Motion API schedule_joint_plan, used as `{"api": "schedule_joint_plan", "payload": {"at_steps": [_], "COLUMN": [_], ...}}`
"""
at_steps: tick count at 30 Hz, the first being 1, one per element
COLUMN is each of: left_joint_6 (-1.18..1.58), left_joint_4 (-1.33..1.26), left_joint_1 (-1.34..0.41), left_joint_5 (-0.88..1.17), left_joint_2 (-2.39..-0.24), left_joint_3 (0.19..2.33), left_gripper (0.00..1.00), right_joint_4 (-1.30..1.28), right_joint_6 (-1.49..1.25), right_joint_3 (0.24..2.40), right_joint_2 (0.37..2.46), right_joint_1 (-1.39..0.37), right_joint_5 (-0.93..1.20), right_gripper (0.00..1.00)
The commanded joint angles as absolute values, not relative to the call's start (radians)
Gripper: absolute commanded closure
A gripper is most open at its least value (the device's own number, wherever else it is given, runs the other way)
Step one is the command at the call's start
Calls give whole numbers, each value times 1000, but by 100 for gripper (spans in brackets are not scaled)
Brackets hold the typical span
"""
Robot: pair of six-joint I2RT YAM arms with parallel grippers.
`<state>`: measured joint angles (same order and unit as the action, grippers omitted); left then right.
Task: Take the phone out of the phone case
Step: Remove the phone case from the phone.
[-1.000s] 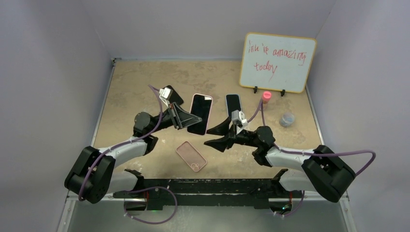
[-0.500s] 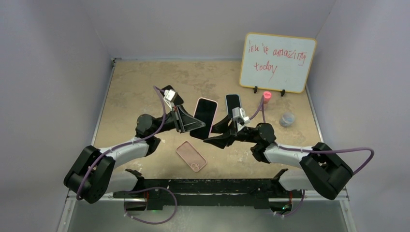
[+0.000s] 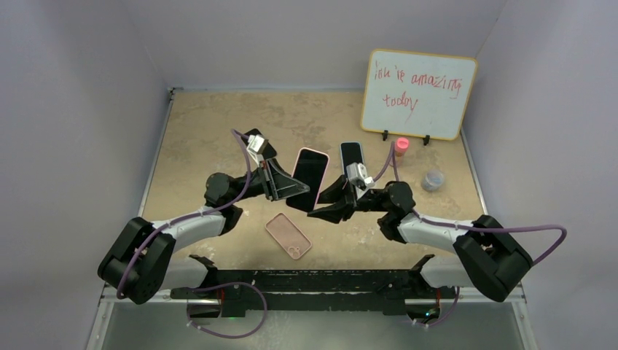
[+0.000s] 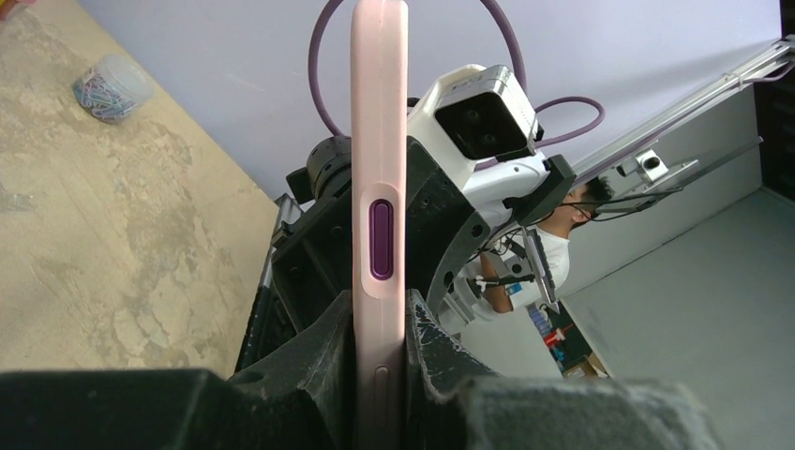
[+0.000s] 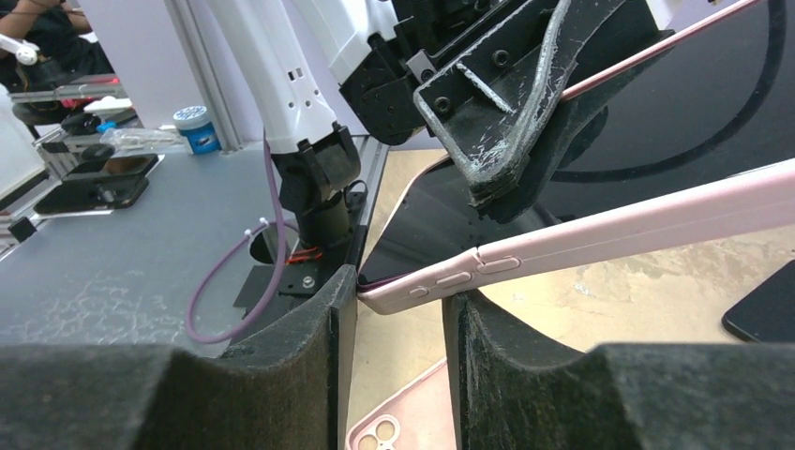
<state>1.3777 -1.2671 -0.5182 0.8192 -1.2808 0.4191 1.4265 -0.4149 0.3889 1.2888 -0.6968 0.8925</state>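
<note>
A phone in a pink phone case [image 3: 307,177] hangs tilted above the table, and my left gripper [image 3: 289,187] is shut on its left long edge. In the left wrist view the case's pink side [image 4: 379,187] with its purple button stands upright between my fingers [image 4: 380,352]. My right gripper [image 3: 319,207] is at the phone's lower right corner. Seen from the right wrist, that corner [image 5: 441,279] lies across the tips of my right gripper [image 5: 398,302], whose fingers stand apart, the left tip touching the corner. The black screen faces up.
An empty pink case [image 3: 288,235] lies on the table below the held phone, also visible under my right fingers [image 5: 398,429]. A bare black phone [image 3: 351,156] lies further back. A whiteboard [image 3: 417,93], a pink-capped bottle [image 3: 401,146] and a small jar [image 3: 433,179] stand at the back right.
My right gripper has stayed by the held phone's lower corner, its jaws narrowing. The left gripper shifted the phone slightly right, then held still.
</note>
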Motion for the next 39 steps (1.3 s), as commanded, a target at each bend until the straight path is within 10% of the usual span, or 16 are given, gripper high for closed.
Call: {"api": "schedule_joint_plan", "payload": {"at_steps": [1,19,30,39], "left_joint_6": [1413,1496,1447,1196], "left_joint_4": [-1328,-1408,-1391,-1117], "left_joint_1": [-525,-525,-526,-537], "left_joint_5": [781,785,769,600], "left_joint_2": [-1275,-1287,-1253,-1149], "left_joint_3": [456,434,411,399], "left_gripper": [100,100,100,100], "right_joint_4": [1420,1290,1267,1430], "right_joint_6": [-339,-227,-401,-560], "right_joint_3": [444,506,510,404], "right_joint_2": [1292,1306,1310,1272], "right_joint_1": [-699,-689,-645,-674], "right_joint_5": [957,873,683,584], "right_gripper": [66,100,100,61]}}
